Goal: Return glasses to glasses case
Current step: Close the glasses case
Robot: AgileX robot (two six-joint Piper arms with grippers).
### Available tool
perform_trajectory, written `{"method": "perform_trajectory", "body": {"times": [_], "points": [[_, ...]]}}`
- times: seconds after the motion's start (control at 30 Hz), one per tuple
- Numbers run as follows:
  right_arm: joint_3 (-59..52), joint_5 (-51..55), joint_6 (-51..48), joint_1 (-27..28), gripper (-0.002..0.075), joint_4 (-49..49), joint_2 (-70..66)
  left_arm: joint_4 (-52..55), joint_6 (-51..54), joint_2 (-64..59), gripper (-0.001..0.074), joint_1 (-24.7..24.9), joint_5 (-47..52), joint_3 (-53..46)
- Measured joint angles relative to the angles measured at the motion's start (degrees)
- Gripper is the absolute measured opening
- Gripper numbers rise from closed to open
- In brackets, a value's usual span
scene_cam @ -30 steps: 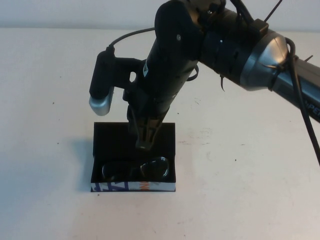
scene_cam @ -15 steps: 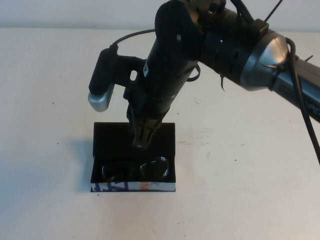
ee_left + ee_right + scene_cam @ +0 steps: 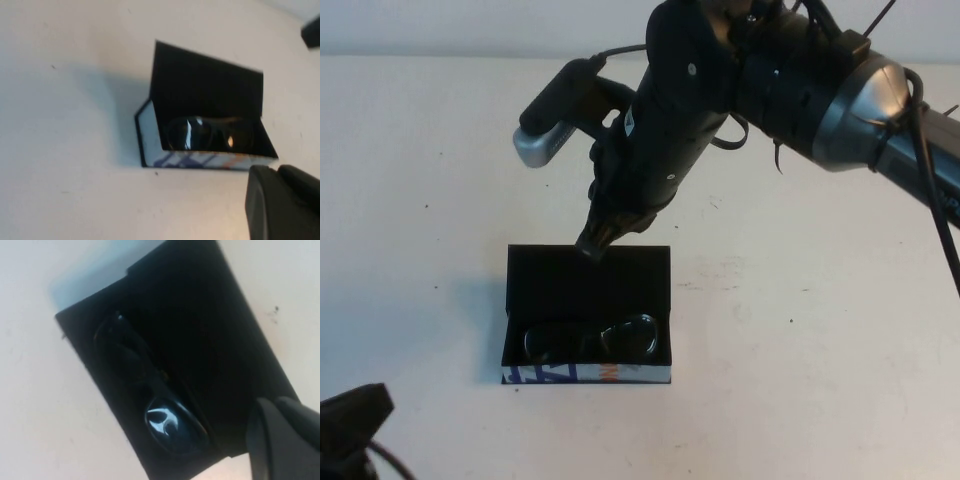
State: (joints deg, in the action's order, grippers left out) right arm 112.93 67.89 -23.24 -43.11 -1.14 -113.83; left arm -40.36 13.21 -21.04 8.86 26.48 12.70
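Observation:
The black glasses case (image 3: 588, 374) stands open near the table's front, its lid upright behind it. The black glasses (image 3: 590, 340) lie inside it, behind the blue, white and orange front edge. My right gripper (image 3: 592, 245) is shut and empty, hanging just above the lid's top edge. My left gripper (image 3: 355, 412) is at the front left, shut and empty, well apart from the case. The left wrist view shows the glasses (image 3: 205, 134) in the case (image 3: 200, 160) beyond the left gripper (image 3: 277, 172). The right wrist view shows the glasses (image 3: 150, 395) in the case (image 3: 215, 335) past the right gripper (image 3: 275, 405).
The white table (image 3: 820, 330) stretches around the case. The right arm (image 3: 770, 80) reaches in from the back right, high over the table.
My right gripper has shifted slightly to above the lid's top edge. The glasses stay in the case. My left gripper has come into view at the front left.

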Motion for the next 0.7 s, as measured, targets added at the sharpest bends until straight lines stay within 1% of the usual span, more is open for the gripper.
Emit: {"method": "perform_trajectory", "body": {"times": [0.13,0.23,0.3,0.4,0.53,0.63,0.7], "points": [[0.0,-0.7,7.2,2.0,-0.0011,0.0,0.0,-0.5,9.4,-15.8,-0.0001,2.9,7.4,9.0],[0.0,-1.3,11.0,3.6,-0.0011,-0.4,0.0,-1.6,17.0,-27.7,-0.0001,3.2,10.8,13.7],[0.0,-1.8,12.0,4.5,-0.0011,-1.1,0.0,-4.2,22.7,-33.9,-0.0001,3.2,11.2,15.1],[0.0,-2.9,12.8,4.8,-0.0011,-2.1,0.0,-11.0,33.4,-42.3,-0.0001,3.2,12.0,15.5],[0.0,-5.2,14.1,4.8,-0.0011,-2.5,-0.5,-25.3,48.9,-52.7,-0.0001,3.2,12.8,15.5],[0.0,-6.2,14.4,4.9,-0.0011,-2.6,-1.7,-35.8,60.8,-58.2,-0.0001,3.2,12.5,15.6],[0.0,-6.7,14.9,5.0,-0.0011,-2.6,-2.6,-40.2,66.9,-60.3,-0.0001,3.2,12.2,15.6]]}}
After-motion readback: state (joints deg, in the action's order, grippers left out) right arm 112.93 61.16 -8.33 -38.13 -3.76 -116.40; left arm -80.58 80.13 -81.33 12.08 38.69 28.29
